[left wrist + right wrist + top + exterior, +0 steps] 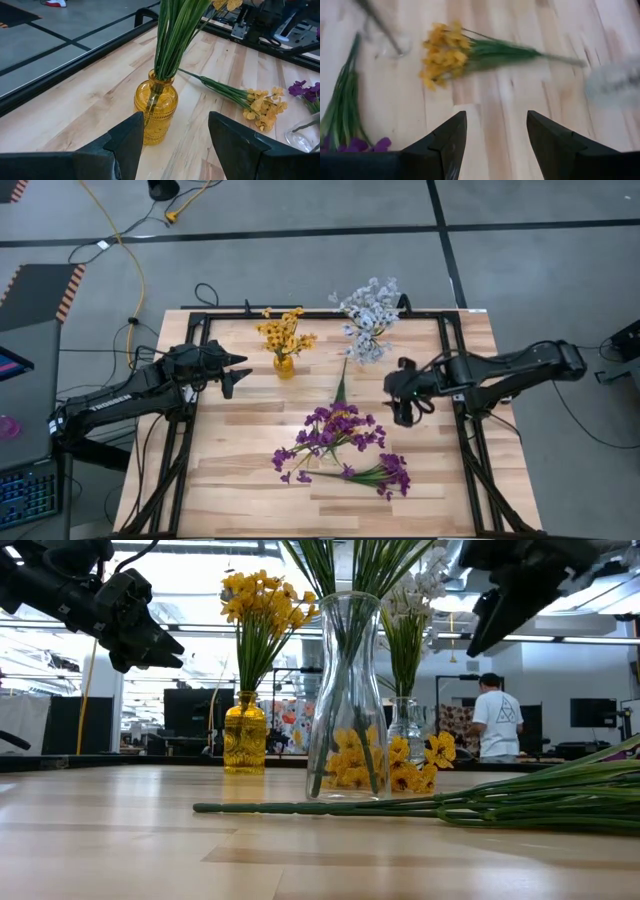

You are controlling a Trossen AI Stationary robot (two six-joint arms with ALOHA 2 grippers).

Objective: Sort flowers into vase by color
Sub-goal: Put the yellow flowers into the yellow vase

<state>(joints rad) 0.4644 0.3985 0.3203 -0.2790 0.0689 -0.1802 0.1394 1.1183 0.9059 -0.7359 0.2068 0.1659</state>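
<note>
A yellow vase (285, 365) holds yellow flowers (284, 333). At the table's far side a clear vase holds white-blue flowers (368, 318). Another clear vase (347, 700) stands mid-table with purple flowers (338, 425). One yellow sprig (445, 50) lies flat on the wood beside it; its green stem (341, 380) shows from above. A purple sprig (382, 473) lies near the front edge. My left gripper (235, 370) hovers open left of the yellow vase (156, 112). My right gripper (405, 402) hangs open above the table, right of the purple flowers, slanting down toward the loose yellow sprig.
A black metal frame (205, 320) runs along the table's far, left and right sides. Bare wood (250, 480) lies at the near left. A person (497, 718) stands in the room beyond the table.
</note>
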